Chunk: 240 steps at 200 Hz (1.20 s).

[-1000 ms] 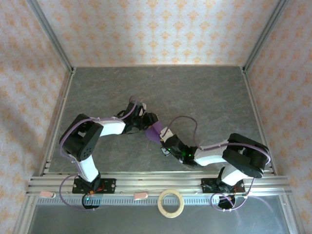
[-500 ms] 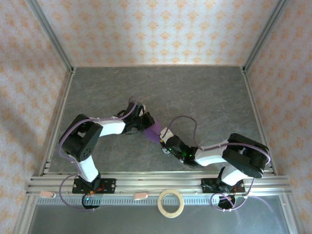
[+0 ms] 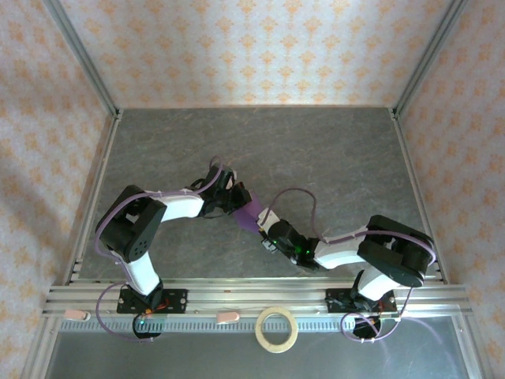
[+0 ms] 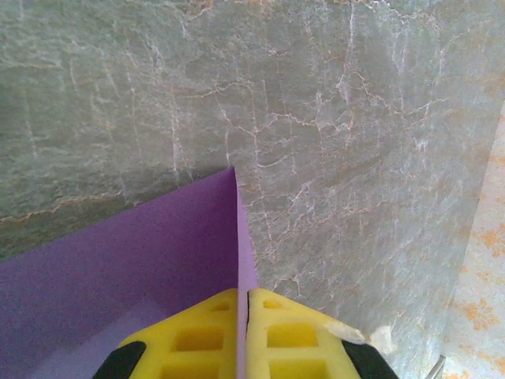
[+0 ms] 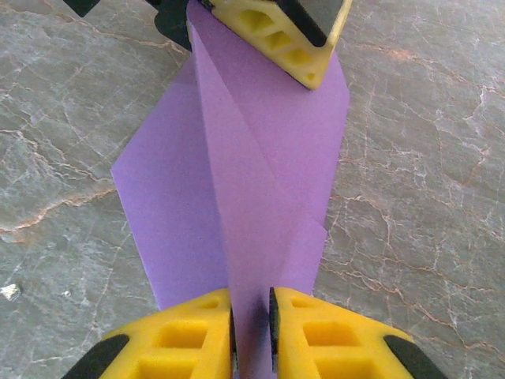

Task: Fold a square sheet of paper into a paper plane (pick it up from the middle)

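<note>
The purple paper [image 3: 252, 212], partly folded with a raised centre ridge, lies mid-table between my two grippers. My left gripper [image 3: 239, 201] is shut on its far end; in the left wrist view the yellow pads [image 4: 197, 339] pinch an upright edge of the paper [image 4: 142, 253]. My right gripper [image 3: 265, 227] is at the near end. In the right wrist view it [image 5: 251, 304] stands slightly open, with the paper's [image 5: 260, 158] ridge running through the gap between its pads. The left gripper's fingers [image 5: 276, 31] show at the top of that view.
A tan tape ring [image 3: 277, 328] lies on the near rail between the arm bases. Grey marbled table [image 3: 331, 150] stretches around the paper, bounded by metal frame posts and patterned walls.
My left gripper has closed onto the paper's far end. My right gripper has gone from shut to slightly open around the ridge. The paper has hardly shifted.
</note>
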{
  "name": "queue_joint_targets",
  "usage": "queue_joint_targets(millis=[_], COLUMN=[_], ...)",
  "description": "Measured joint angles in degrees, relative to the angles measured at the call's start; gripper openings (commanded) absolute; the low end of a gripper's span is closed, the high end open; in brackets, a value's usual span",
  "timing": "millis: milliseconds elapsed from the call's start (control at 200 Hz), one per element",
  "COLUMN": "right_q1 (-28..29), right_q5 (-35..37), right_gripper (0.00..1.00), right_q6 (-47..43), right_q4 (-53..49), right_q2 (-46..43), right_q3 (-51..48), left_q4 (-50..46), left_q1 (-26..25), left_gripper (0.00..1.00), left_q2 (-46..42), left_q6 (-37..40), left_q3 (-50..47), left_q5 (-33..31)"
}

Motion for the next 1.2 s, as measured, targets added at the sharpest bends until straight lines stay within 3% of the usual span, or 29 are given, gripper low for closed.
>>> queue_joint_targets(millis=[295, 871, 1096, 1201], right_q1=[0.0, 0.0, 0.0, 0.0], right_q5=[-1.3, -1.3, -1.3, -1.2], right_gripper=[0.1, 0.16, 0.11, 0.16], right_q6=[-0.9, -0.8, -0.8, -0.8], right_q4=[0.0, 0.0, 0.0, 0.0], right_q2=[-1.0, -0.7, -0.3, -0.3], right_q3=[0.0, 0.0, 0.0, 0.0], left_q4=[-0.3, -0.3, -0.3, -0.3], left_q1=[0.0, 0.0, 0.0, 0.0], left_gripper=[0.06, 0.06, 0.06, 0.06], left_q2=[0.0, 0.0, 0.0, 0.0], left_q6=[0.0, 0.0, 0.0, 0.0], left_q3=[0.2, 0.3, 0.3, 0.3], left_q5=[-0.2, -0.2, -0.2, -0.2])
